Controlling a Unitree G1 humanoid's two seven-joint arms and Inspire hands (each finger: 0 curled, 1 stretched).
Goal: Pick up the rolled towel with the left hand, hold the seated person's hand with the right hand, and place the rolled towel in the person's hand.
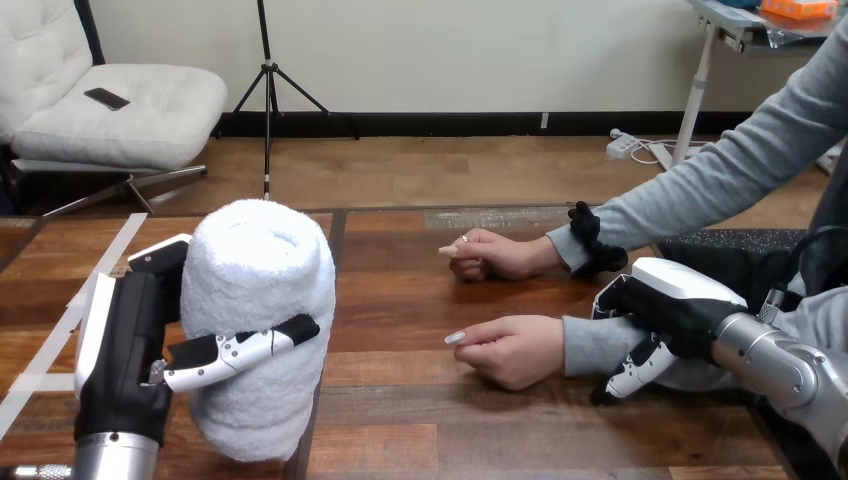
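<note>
**tomk:** Starting at the left, the left hand (pixel 125 340) has the rolled towel (pixel 262 270) upright, with its fingers (pixel 245 350) wrapped across the front and squeezing it. Can't tell if the bottom is clear of the table (pixel 400 420). So the pickup looks sorted to me. Anyone see trouble ahead?

**rigby_9:** Yeah, a few things. That towel is fat and soft, and the hand only clamps it around the middle. If it swings across fast, I reckon the roll could tip or slide out.

Further right, the person's far hand (pixel 495 255) is resting on the table in a loose fist, well away from the towel. The person's near hand (pixel 515 350) is the real worry. It's curled shut, knuckles up, on the table, so there's no open palm to put anything in. If it stays like that, the towel just gets pushed against a fist and rolls off.

**tomk:** And the right hand (pixel 670 300)?

**rigby_9:** It's sitting over the grey sleeve (pixel 590 345) at the wrist of that near hand, fingers (pixel 632 372) curled down the near side. That's the wrist, not the hand itself. My guess is that turning the palm up from there could make the cloth slip or tug the arm awkwardly.
</note>
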